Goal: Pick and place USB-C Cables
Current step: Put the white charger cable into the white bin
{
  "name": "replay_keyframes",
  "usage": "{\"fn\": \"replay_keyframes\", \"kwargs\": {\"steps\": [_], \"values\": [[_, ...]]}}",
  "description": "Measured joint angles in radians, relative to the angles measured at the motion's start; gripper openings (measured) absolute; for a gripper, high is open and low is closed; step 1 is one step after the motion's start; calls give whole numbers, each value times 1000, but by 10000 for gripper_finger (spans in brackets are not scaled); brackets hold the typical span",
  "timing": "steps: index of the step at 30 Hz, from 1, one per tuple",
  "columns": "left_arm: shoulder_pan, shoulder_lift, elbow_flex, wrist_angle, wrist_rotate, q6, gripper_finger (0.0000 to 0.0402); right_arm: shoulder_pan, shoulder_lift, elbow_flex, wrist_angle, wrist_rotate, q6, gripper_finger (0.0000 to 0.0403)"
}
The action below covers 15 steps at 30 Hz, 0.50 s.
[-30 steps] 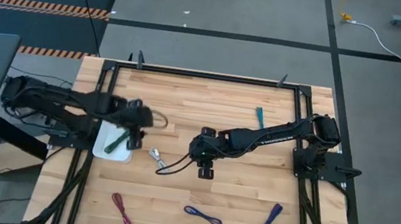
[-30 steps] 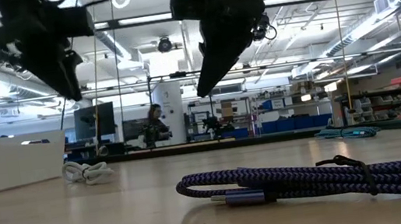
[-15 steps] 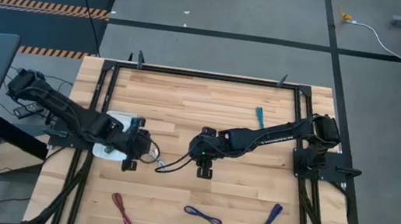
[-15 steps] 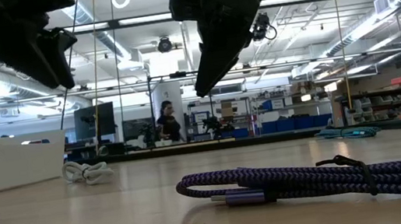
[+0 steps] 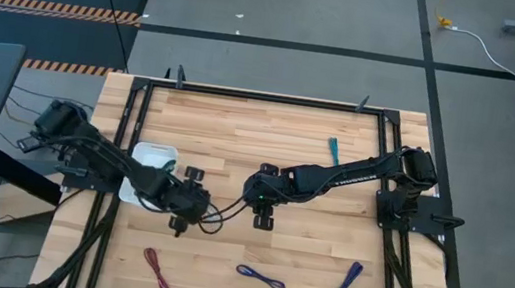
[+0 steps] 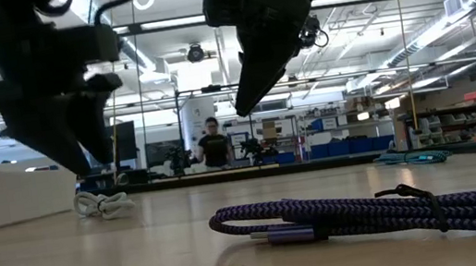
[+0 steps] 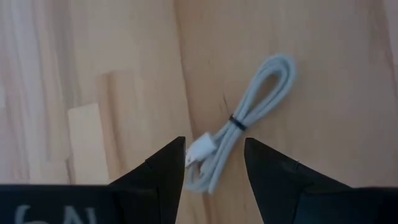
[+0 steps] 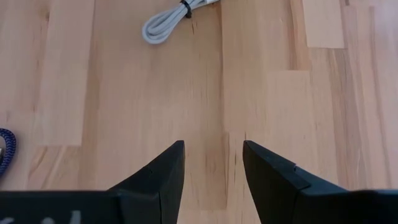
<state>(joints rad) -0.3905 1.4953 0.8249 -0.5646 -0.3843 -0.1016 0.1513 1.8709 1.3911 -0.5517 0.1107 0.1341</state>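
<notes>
The silver-white cable (image 7: 245, 118) lies coiled flat on the wood, also seen in the low view (image 6: 103, 205) and the right wrist view (image 8: 177, 17). My left gripper (image 7: 214, 163) (image 5: 191, 203) hovers open right above it, fingers on either side of its connector end, touching nothing. My right gripper (image 8: 213, 158) (image 5: 259, 203) hangs open over bare wood just right of it. The green cable (image 5: 170, 164) lies in the white tray (image 5: 143, 156). The teal (image 5: 334, 152), dark red (image 5: 156, 269), blue (image 5: 261, 278) and purple (image 5: 346, 284) cables lie flat on the table.
The white tray stands at the table's left, partly under my left arm. A long black wire (image 5: 223, 212) loops between the two grippers. A black frame (image 5: 264, 96) rims the table. Bare wood lies between the grippers and the cables near the front edge.
My left gripper has swung from over the tray toward the table's right and near edge and has come down over the silver-white cable, which it now covers in the high view. The right arm has kept still.
</notes>
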Motion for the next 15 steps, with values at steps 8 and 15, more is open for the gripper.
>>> {"fn": "replay_keyframes", "kwargs": {"steps": [8, 15], "values": [[19, 107, 0, 10, -12, 29, 174, 0, 0, 0, -34, 0, 3, 168], [23, 164, 1, 59, -8, 70, 173, 0, 0, 0, -32, 0, 5, 168]]}}
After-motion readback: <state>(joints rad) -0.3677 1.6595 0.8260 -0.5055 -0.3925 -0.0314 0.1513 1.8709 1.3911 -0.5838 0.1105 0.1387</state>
